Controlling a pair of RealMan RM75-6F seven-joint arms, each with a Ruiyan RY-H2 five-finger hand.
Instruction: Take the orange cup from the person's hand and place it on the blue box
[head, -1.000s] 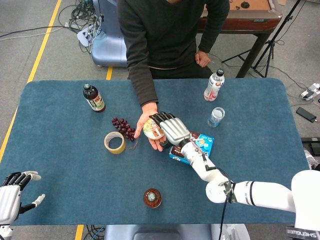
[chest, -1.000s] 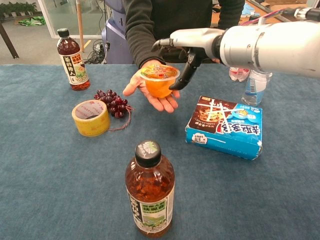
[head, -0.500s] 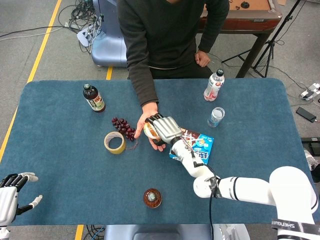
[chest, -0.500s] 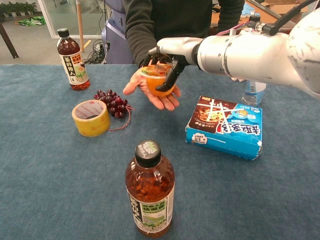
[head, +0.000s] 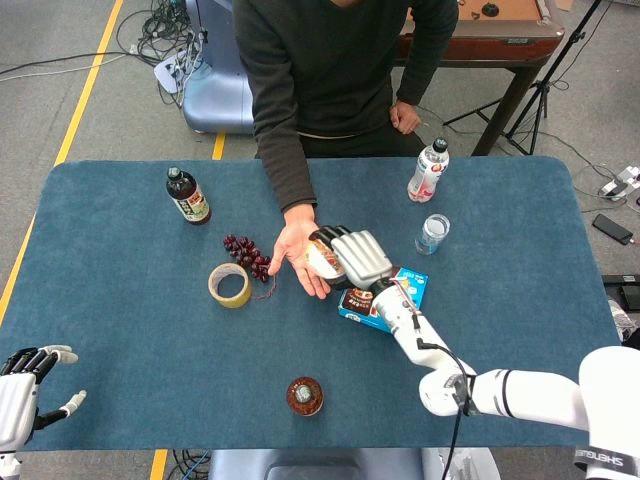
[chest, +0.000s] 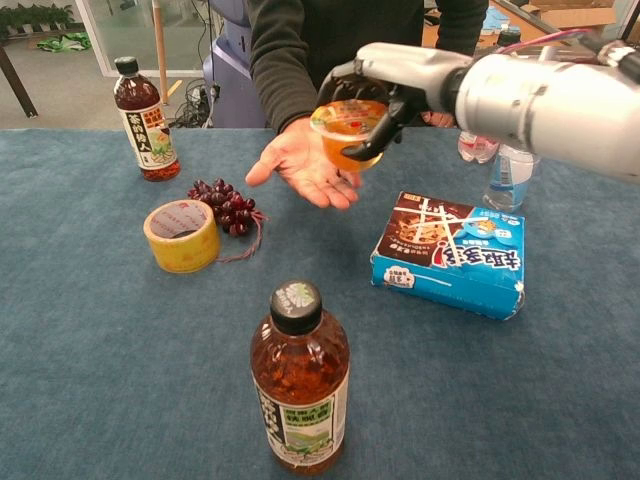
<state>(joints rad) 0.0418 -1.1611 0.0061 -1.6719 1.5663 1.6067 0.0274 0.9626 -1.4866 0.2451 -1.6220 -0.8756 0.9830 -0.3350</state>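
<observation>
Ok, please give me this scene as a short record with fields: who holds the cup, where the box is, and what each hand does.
cup: orange cup, lifted above the person's open palm
held by: right hand, fingers around the cup
target: blue box, flat on the table, nothing on top of it
left hand: left hand, at the near left table edge, fingers apart, holding nothing
step left: cup not yet on the box
</observation>
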